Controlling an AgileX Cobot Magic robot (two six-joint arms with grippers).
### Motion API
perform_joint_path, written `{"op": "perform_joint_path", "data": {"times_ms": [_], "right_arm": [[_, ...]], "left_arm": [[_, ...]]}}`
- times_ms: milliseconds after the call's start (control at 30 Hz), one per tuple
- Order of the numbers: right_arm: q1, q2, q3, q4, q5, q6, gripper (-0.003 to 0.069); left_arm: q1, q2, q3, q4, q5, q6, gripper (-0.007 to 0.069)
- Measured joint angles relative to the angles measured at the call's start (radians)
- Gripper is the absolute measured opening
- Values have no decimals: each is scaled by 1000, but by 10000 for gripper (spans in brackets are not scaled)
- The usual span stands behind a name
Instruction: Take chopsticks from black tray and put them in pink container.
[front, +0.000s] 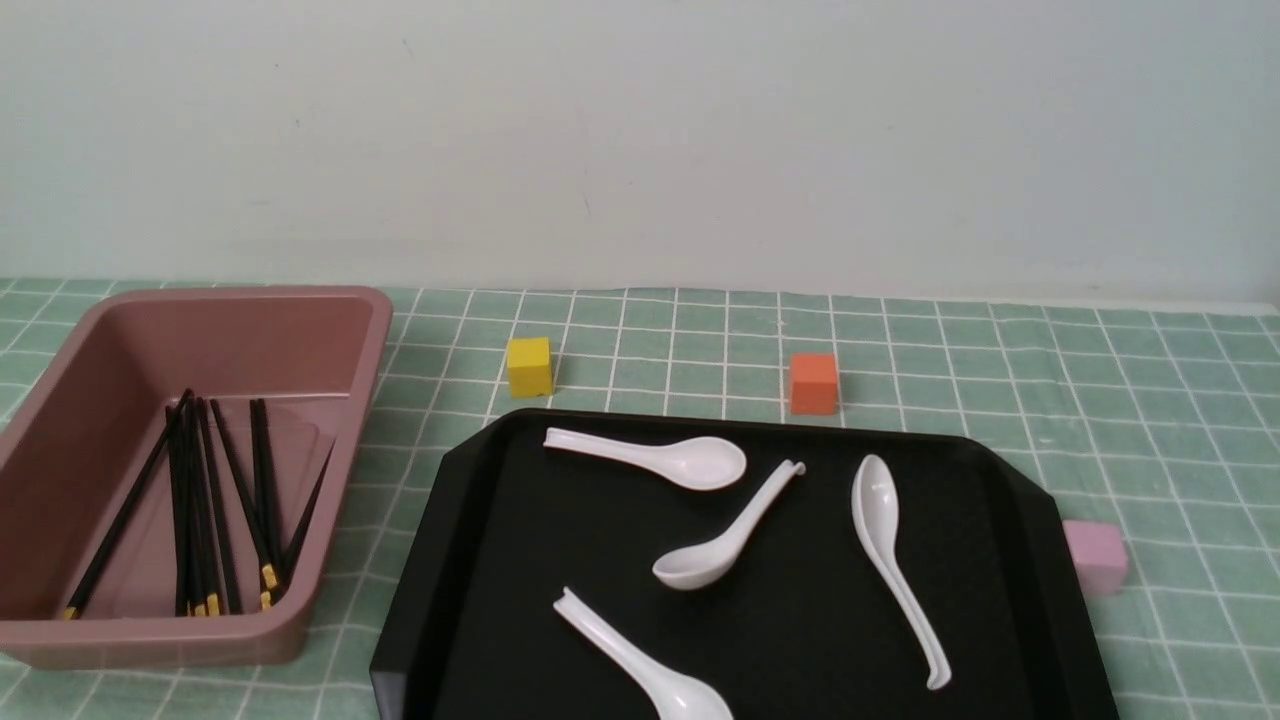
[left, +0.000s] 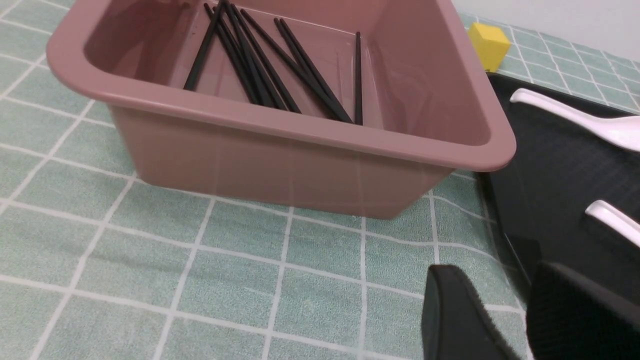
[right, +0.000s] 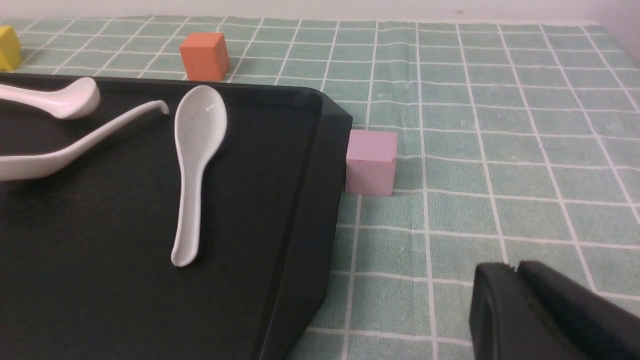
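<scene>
The chopsticks (front: 205, 510) are thin, straight black sticks with small yellow ends, lying in a loose bundle on the floor of the pink container (front: 60, 640) at the left of the front view. Most run side by side; one on the bundle's left slants away from the rest, and another leans against the right inner wall. Their yellow ends point toward the bottom of the frame. In the left wrist view the chopsticks (left: 270, 65) fan out across the bin's smooth bottom.

The pink container (left: 280, 130) is a deep, dusty-pink plastic bin with rounded corners and a thick rolled rim, slightly glossy. Just right of it sits the black tray (front: 470, 560), flat and matte with cut corners and a low raised rim. It holds four white spoons (front: 655, 460) of smooth, ceramic-like finish.

The table is covered by a pale green cloth (front: 1150, 400) with a white grid. On it stand a yellow cube (front: 529, 366) and an orange cube (front: 813, 383) above the tray, and a pale pink cube (front: 1096, 557) touching the tray's right edge, all matte.

The left gripper (left: 520, 300) shows two black textured fingers with a narrow gap, holding nothing. The right gripper (right: 515, 272) appears closed, fingers pressed together and empty.
</scene>
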Motion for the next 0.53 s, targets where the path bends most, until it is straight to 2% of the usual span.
{"op": "perform_joint_path", "data": {"times_ms": [533], "right_arm": [[0,0,0,0,0,0,90]], "left_arm": [[0,0,0,0,0,0,238]]}}
